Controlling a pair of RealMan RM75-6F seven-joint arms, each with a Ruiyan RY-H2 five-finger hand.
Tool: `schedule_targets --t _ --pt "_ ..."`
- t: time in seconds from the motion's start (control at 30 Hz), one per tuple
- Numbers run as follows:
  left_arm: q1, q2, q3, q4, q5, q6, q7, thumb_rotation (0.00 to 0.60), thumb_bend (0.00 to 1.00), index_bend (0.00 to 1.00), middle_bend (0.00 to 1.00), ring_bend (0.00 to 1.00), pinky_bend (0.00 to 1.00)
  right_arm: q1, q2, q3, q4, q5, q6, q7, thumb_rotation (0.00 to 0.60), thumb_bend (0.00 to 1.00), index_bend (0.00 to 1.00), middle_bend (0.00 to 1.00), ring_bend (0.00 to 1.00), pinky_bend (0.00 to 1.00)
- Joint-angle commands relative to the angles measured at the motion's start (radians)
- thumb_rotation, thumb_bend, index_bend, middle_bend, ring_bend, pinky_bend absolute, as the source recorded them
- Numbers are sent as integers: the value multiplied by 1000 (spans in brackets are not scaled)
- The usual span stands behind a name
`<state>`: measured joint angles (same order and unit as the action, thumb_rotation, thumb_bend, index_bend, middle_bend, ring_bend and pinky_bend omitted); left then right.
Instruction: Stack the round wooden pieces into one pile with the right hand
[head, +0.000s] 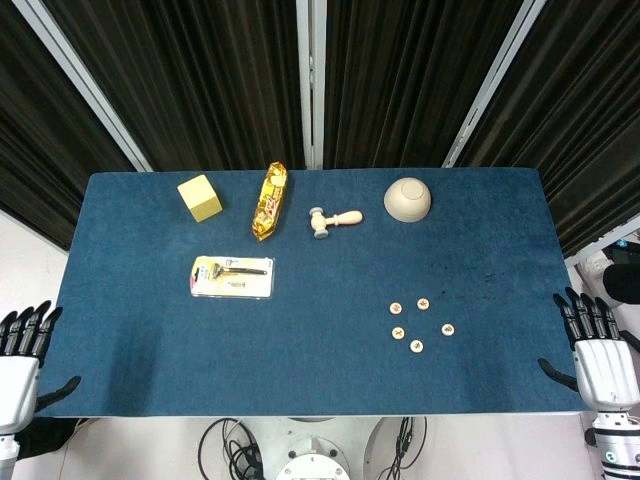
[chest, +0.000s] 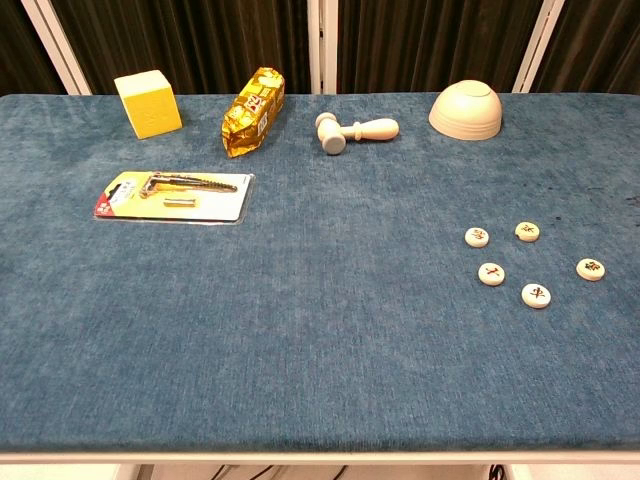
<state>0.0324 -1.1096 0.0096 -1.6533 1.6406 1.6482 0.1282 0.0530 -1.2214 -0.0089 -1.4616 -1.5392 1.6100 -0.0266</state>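
Observation:
Several round wooden pieces (head: 417, 323) with red or black marks lie loose and unstacked on the blue cloth, right of centre; the chest view shows them too (chest: 491, 273). My right hand (head: 597, 350) hovers at the table's right edge, fingers spread, holding nothing, well right of the pieces. My left hand (head: 22, 352) hovers at the left edge, fingers apart and empty. Neither hand appears in the chest view.
Along the back stand a yellow block (head: 200, 197), a gold snack packet (head: 269, 200), a small wooden mallet (head: 333, 220) and an upturned beige bowl (head: 408, 199). A packaged razor (head: 232, 277) lies left of centre on the blue table (head: 150, 380).

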Motion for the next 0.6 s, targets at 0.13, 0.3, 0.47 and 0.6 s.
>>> schedule_targets --t 0.13,0.3,0.47,0.6 --pt "2 -2 6 -5 7 -2 11 600 95 24 0 0 0 -7 3 -1 0 -11 -5 1 600 46 0 0 0 0" --pt "7 1 13 -10 29 13 9 600 95 25 0 0 0 1 7 -6 -25 -39 -23 -36 600 46 0 0 0 0" --pt "3 3 14 -8 20 -3 -3 600 95 25 0 0 0 51 -15 -10 -58 -55 -122 -132 600 45 11 0 0 0" --pt "2 4 17 -9 24 -7 -4 600 95 25 0 0 0 132 -56 9 -91 -83 -224 -210 600 45 17 0 0 0"
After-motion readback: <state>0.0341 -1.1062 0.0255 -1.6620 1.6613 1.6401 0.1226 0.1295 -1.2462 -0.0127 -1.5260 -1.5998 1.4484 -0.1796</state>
